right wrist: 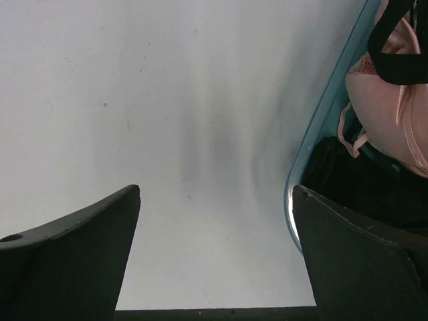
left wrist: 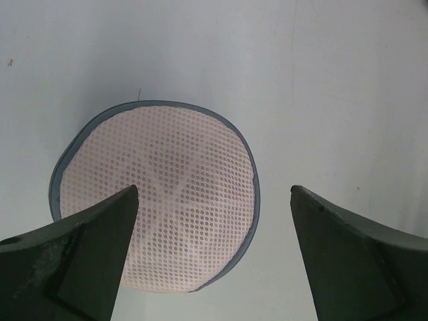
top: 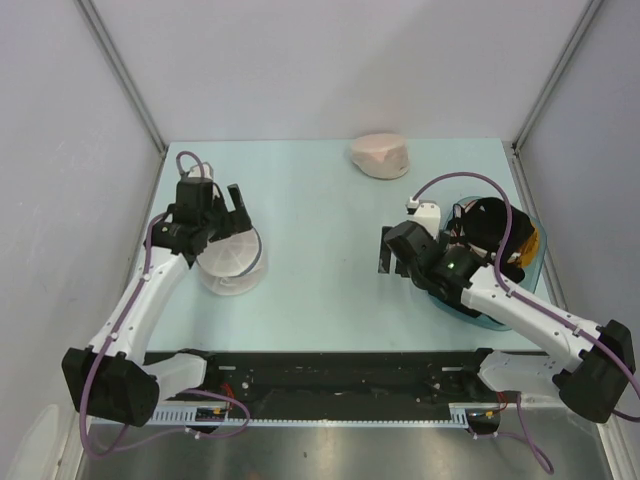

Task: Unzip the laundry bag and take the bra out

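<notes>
The cream-beige laundry bag (top: 380,155) lies shut at the far back of the table, away from both grippers. A pale pink bra (right wrist: 391,114) lies in the teal-blue basket (right wrist: 322,124), partly under a black strap. In the top view it is mostly hidden by my right gripper and arm. My right gripper (top: 388,255) is open and empty over bare table just left of the basket; its view (right wrist: 215,197) shows the basket rim by the right finger. My left gripper (top: 225,222) is open and empty above a round mesh pouch (left wrist: 160,194).
The whiter round disc pouch (top: 231,263) has a grey rim and lies at the left. The basket (top: 537,252) at the right holds black clothing (top: 490,225). Grey walls enclose the table on three sides.
</notes>
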